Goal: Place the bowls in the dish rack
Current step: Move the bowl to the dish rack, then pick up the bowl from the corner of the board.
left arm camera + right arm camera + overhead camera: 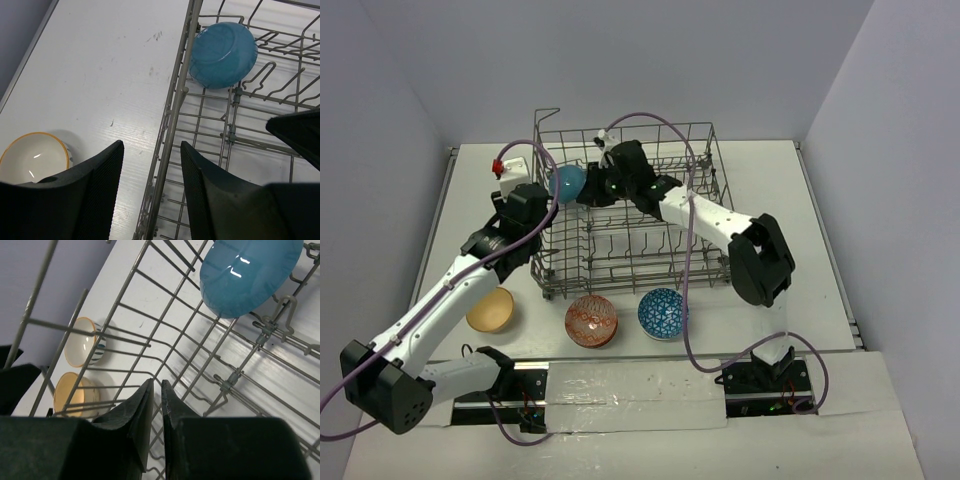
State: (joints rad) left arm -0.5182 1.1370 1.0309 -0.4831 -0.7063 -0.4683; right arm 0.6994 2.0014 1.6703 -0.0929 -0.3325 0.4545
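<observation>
- While the blue bowl sits tilted inside the dish rack, the left gripper has its jaws spread astride the rack's wall.
- Jaws of the right gripper are barely parted.

Nothing readable in any view: no lettering, label, brand, number or sign legible on the dish rack, the bowls or the table.
</observation>
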